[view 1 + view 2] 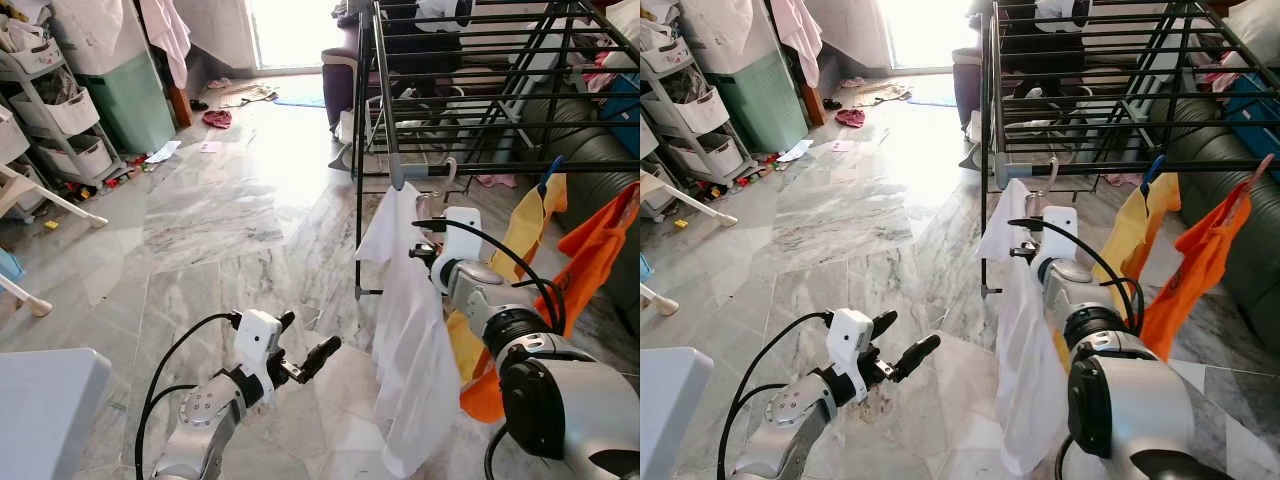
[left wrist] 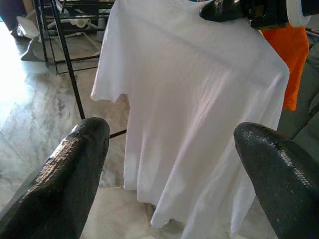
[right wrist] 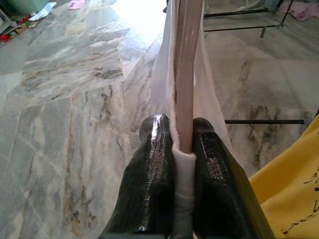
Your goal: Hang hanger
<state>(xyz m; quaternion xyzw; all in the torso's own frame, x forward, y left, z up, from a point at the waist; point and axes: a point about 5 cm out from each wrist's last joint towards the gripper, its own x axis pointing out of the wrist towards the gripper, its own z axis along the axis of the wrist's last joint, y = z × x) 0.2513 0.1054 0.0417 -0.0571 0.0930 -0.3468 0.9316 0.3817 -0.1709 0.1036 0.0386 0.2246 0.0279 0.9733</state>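
Note:
A white T-shirt (image 1: 410, 340) hangs on a pale hanger (image 3: 187, 59) at the front of a black drying rack (image 1: 480, 100). The hanger's hook (image 1: 447, 178) is level with the rack's grey front bar (image 1: 520, 168); I cannot tell whether it rests on it. My right gripper (image 3: 183, 144) is shut on the hanger's arm through the shirt fabric, just under the bar. My left gripper (image 1: 305, 345) is open low over the floor, left of the shirt. In the left wrist view its fingers (image 2: 84, 149) stand wide apart, facing the shirt (image 2: 199, 99).
A yellow garment (image 1: 520, 235) and an orange one (image 1: 595, 265) hang on the same bar, right of the shirt. A dark sofa (image 1: 590, 150) is behind them. Shelves with baskets (image 1: 60, 115) and a green bin (image 1: 130, 100) line the left wall. Marble floor (image 1: 220, 230) lies between.

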